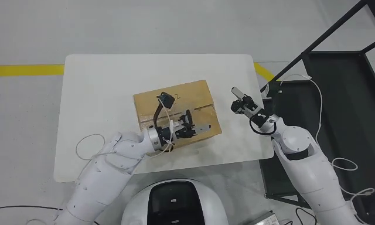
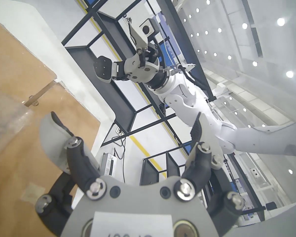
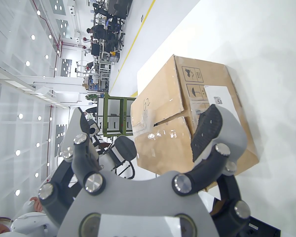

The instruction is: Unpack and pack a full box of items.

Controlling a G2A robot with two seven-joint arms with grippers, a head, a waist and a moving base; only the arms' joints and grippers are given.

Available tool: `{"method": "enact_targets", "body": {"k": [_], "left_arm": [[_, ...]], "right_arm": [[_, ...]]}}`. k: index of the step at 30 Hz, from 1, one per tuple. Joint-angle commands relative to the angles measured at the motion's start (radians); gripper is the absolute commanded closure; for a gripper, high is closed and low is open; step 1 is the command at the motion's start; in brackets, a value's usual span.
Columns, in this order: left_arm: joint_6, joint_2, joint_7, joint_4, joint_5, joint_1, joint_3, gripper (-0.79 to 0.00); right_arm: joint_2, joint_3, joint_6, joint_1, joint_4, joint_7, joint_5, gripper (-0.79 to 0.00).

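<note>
A closed brown cardboard box [image 1: 176, 105] stands in the middle of the white table [image 1: 99, 108], its top flaps held by clear tape. My left gripper [image 1: 196, 124] hovers over the box's near right part, open, with nothing between its fingers [image 2: 54, 129]; the box top [image 2: 19, 75] lies just beside it. My right gripper [image 1: 236, 100] hangs off the box's right side, apart from it and open, and the left wrist view shows this right gripper [image 2: 118, 50] too. Past that gripper's pads [image 3: 207, 129] are the box [image 3: 162, 94], its labelled end and the slightly lifted flap seam.
A black metal rack [image 1: 340, 108] stands close against the table's right edge, with white cables draped on it. The table has bare surface to the left of and behind the box. A yellow line [image 1: 29, 70] runs across the floor beyond.
</note>
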Motion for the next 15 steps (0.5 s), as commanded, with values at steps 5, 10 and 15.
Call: {"method": "enact_targets", "body": {"k": [5,10,15], "left_arm": [[-0.077,0.033,-0.049,-0.073,-0.071,0.115,-0.120,-0.785],[-0.141,0.053,-0.013,-0.112,-0.092,0.207,-0.223,-0.785],[-0.189,0.066,0.062,-0.126,-0.094,0.293,-0.315,-0.785]], "right_arm": [[0.000,0.000,0.000,0.000,0.000,0.000,0.000,-0.785],[0.000,0.000,0.000,0.000,0.000,0.000,0.000,-0.785],[0.000,0.000,0.000,0.000,0.000,0.000,0.000,-0.785]]}}
